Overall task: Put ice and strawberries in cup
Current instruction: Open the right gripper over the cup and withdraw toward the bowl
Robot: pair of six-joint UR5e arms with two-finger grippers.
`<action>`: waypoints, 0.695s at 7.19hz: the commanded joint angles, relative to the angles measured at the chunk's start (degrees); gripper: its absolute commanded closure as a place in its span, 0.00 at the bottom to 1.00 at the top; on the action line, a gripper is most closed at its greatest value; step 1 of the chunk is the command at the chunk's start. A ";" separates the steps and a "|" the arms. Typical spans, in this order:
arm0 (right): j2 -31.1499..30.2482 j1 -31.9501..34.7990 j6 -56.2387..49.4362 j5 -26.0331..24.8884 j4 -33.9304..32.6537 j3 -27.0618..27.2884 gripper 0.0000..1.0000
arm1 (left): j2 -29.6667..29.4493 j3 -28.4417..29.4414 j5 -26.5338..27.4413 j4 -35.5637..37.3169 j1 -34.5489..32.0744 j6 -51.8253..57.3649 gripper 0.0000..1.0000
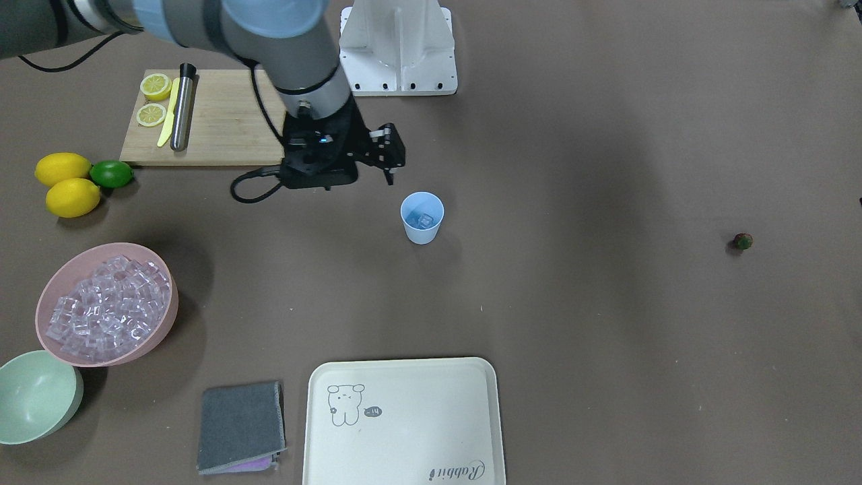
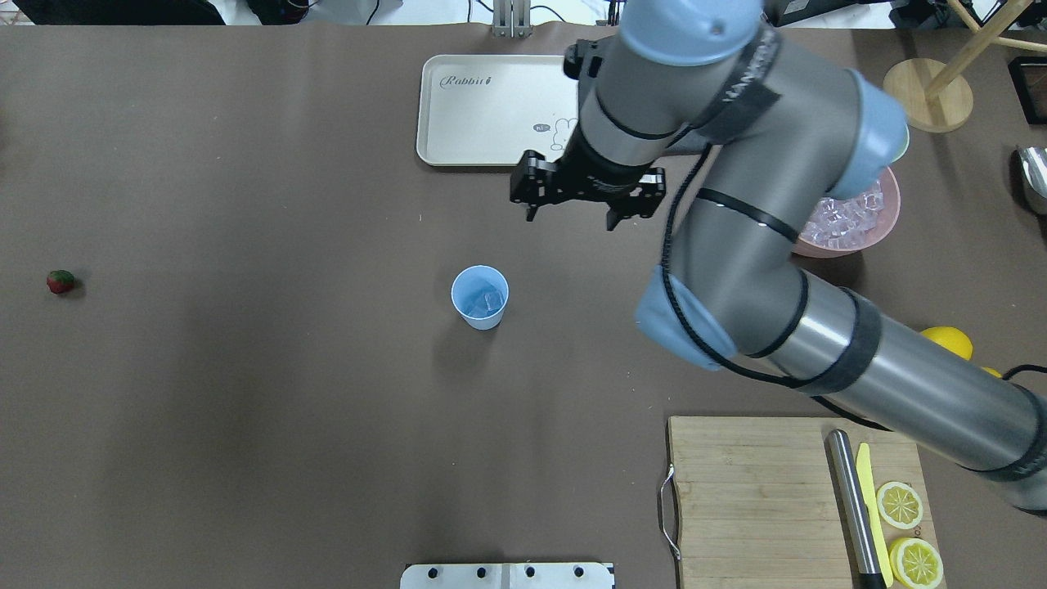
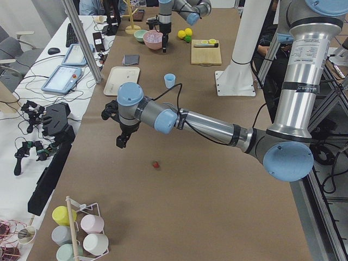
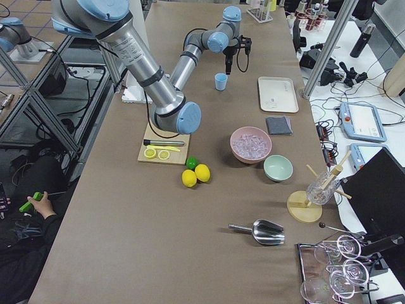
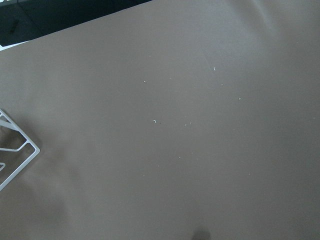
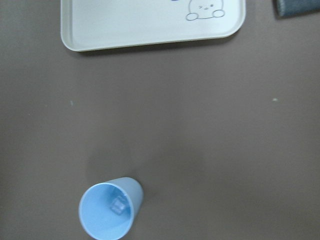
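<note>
- Right gripper (image 2: 570, 219) hangs above bare table between cup (image 2: 480, 296) and cream tray (image 2: 491, 110); I see its fingers spread, holding nothing.
- Cup is upright mid-table with an ice cube (image 2: 493, 301) inside.
- Ice heap (image 1: 104, 306) sits in pink bowl (image 1: 172, 306).
- Strawberry (image 2: 60, 281) lies alone, well apart from cup.
- Left gripper (image 3: 122, 140) is near strawberry; I can't tell how its fingers stand.

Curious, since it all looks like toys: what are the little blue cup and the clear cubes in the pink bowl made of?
The small light blue tapered cup looks like matte plastic: even, opaque colour, thin rim. The clear glassy cubes heaped in the pink bowl could be acrylic or real ice; their shine fits both.
</note>
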 commanded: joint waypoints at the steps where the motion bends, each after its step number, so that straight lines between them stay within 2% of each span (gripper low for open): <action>1: -10.66 6.21 -10.81 2.32 0.27 5.85 0.00 | 5.07 0.90 2.38 -13.91 6.00 -9.11 0.02; 2: -12.78 6.75 -13.21 2.15 0.35 5.86 0.00 | 8.78 2.12 8.84 -23.08 10.19 -13.67 0.01; 3: -14.37 7.45 -14.88 2.15 1.05 6.04 0.00 | 10.81 2.74 15.34 -28.30 13.72 -17.37 0.01; 5: -17.10 7.72 -15.08 1.98 5.00 5.78 0.00 | 11.27 7.37 16.81 -32.63 16.65 -18.55 0.01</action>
